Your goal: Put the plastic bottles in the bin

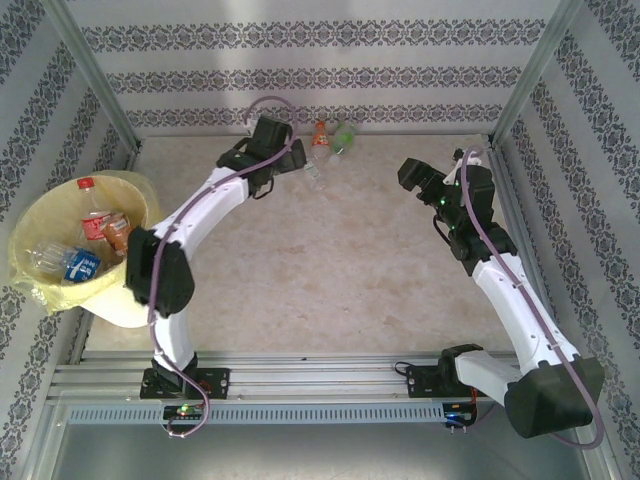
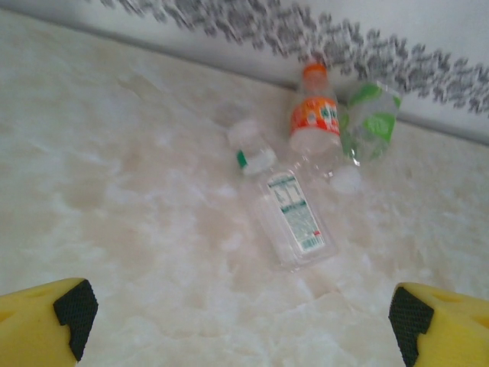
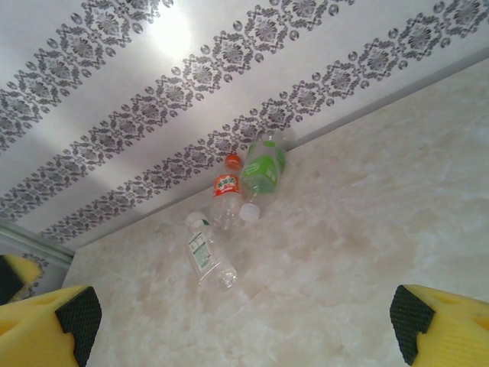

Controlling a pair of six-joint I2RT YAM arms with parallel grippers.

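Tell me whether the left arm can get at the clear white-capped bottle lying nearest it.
Probably yes. The left gripper is open and faces the clear bottle, with bare table between them; the orange-labelled bottle and green-labelled bottle lie beyond it, near the wall.

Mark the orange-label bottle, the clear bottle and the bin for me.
orange-label bottle (image 2: 314, 116): left wrist view, on its label.
clear bottle (image 2: 294, 210): left wrist view, on its label.
bin (image 1: 140, 190): top view, on its bag-lined rim.
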